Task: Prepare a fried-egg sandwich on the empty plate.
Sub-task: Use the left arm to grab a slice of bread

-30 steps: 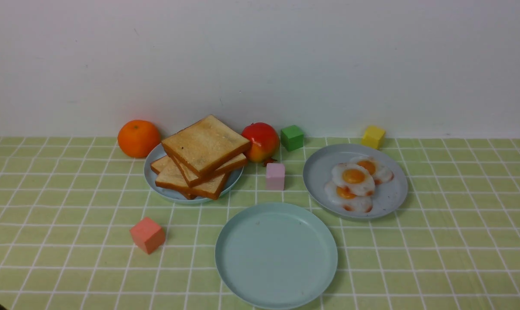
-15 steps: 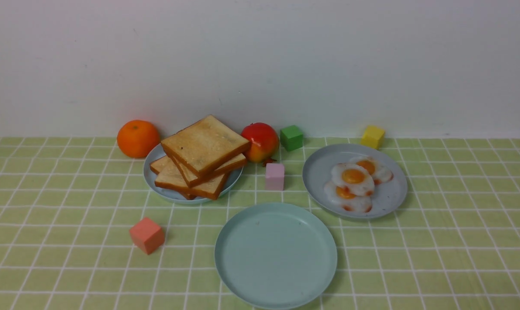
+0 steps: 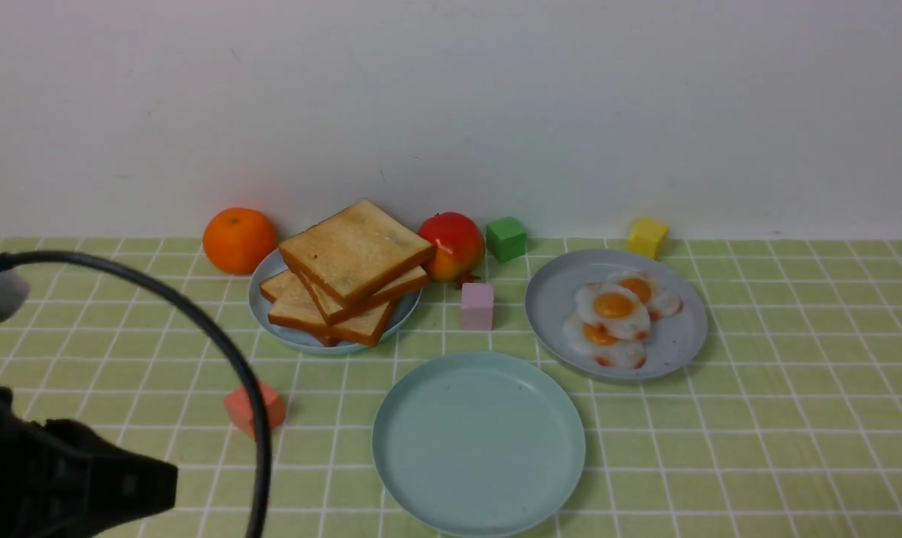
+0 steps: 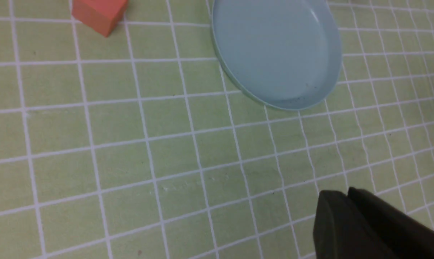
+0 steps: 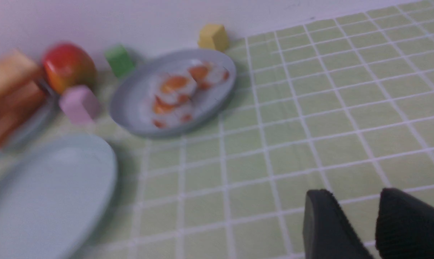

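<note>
the mint plate [image 3: 479, 478] lies empty at the near middle of the desk [image 3: 794, 418]. behind it to the right, three fried eggs [image 3: 613, 306] overlap on a grey-blue plate [image 3: 551, 299]. behind it to the left, toast slices [image 3: 355, 250] are piled on another grey-blue plate [image 3: 260, 302]. the left hand [image 4: 346, 196] hangs over the checked cloth near the mint plate, fingers pressed together, holding nothing. the right hand [image 5: 354, 196] shows a clear gap between its fingers, also empty.
</note>
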